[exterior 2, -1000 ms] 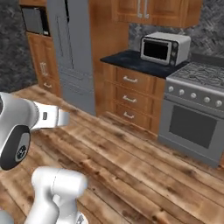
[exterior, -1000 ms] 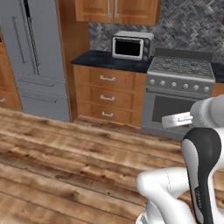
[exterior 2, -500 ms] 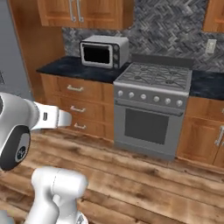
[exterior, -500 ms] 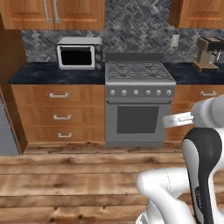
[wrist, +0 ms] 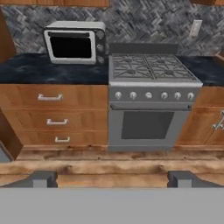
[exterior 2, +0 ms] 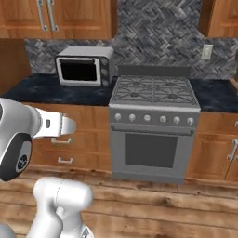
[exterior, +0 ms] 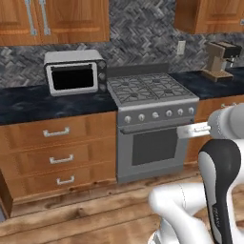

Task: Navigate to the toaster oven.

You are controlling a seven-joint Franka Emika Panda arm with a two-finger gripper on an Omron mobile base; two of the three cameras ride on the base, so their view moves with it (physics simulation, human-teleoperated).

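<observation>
Gripper (wrist: 111,179): two dark fingertips rise at the bottom of the hand view, set wide apart with nothing between them; it is raised off the floor and aimed at the cabinets ahead.
Floor (wrist: 109,164): wood planks run between the gripper and the cabinet fronts.
Drawers (wrist: 54,116): three stacked wooden drawers with metal pulls, left of the range and under the counter.
Range (exterior: 155,124): grey gas range with a knob row over an oven window, straight ahead of the gripper in the hand view.
Counter (exterior 2: 46,90): dark stone top on both sides of the range.
Toaster oven (wrist: 76,42): light-silver box with a dark glass front and knobs on its right side; it stands upright on the counter, just beside the range's left edge, back against the wall. From the gripper it lies ahead, up and to the left, well apart. It also shows at (exterior: 76,71) and (exterior 2: 85,66).
Coffee machine (exterior: 220,57): on the counter right of the range in the left base view.
Backsplash (exterior 2: 158,32): grey herringbone tile behind the range, with an outlet (exterior 2: 207,51) on its right.
Upper cabinets (exterior: 57,20): wooden doors above the toaster oven.
</observation>
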